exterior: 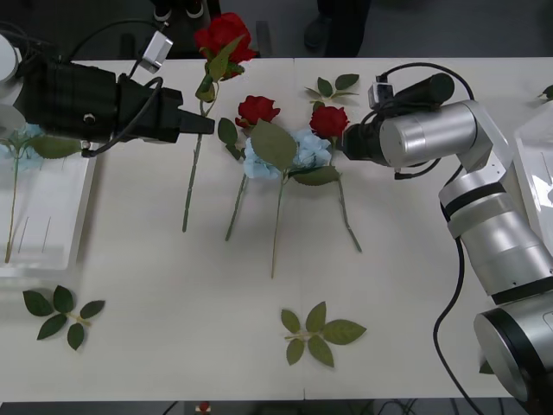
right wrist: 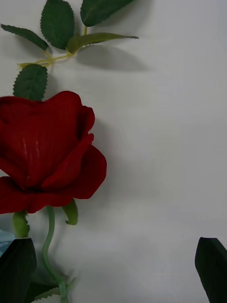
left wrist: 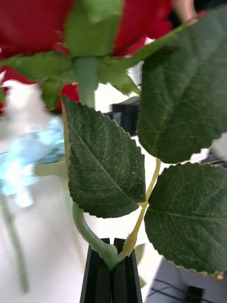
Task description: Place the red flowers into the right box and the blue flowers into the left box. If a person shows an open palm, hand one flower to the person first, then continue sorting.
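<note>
Lying at the far left of the table, the left box holds one blue flower, whose stem runs along the inside of the bin. Just right of it, the left gripper is closed on the stem of a red rose; in the left wrist view the two black fingers are pressed together with the green stem pinched between them, and big green leaves stand above them. The bloom of this rose is near the far edge of the table and its stem points toward the robot. Further right, a second red rose lies on the table, touching a pale blue flower cluster that is partly covered by a large leaf. A third red rose lies just beside this cluster, and the right gripper is close to its bloom. In the right wrist view this bloom is large, with the two dark fingertips spread wide at the corners, so the claw is open and holds nothing. At the far right edge stands the right box, only partly seen. Loose leaf sprigs lie on the near part of the table.
</note>
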`<state>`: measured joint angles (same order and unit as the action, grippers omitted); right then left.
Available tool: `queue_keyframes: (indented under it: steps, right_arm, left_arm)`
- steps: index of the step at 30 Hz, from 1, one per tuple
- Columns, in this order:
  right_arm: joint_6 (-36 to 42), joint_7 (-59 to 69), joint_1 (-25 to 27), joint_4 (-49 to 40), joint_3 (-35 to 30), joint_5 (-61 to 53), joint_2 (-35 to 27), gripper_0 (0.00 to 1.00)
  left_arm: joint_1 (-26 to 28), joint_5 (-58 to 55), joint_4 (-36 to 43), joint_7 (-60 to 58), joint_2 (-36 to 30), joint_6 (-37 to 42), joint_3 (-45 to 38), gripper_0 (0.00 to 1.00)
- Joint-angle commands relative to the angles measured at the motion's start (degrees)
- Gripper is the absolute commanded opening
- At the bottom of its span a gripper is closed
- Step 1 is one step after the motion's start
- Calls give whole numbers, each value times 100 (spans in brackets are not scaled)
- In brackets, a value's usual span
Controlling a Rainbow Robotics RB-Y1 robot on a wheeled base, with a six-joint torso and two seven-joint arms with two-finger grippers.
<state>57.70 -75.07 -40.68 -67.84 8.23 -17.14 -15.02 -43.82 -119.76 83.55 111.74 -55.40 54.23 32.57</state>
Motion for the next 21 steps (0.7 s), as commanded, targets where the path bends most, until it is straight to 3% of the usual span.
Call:
queue_keyframes:
  steps: [1,5,8,14,21]
  right_arm:
    - [224,62,-124,-256,-111,-88,-62,98]
    - [672,-254,-116,-494,-454,-448,-150,98]
    - [1384,-975,-63,-863,-1139,-1011,-273,98]
    - [2333,-2135,-10,-1039,-2458,-2997,-502,98]
    - [2632,-3480,368,-1047,-3020,-4738,-721,98]
  left_arm:
    - [-4,-645,-49,1447,205,18,-163,0]
    - [5,-1296,-401,2977,610,9,-269,0]
    - [58,-1972,-796,4326,1040,9,-304,0]
    - [84,-2544,-1262,4326,1629,18,-304,0]
    - [84,-2807,-1350,4326,2060,-35,-295,0]
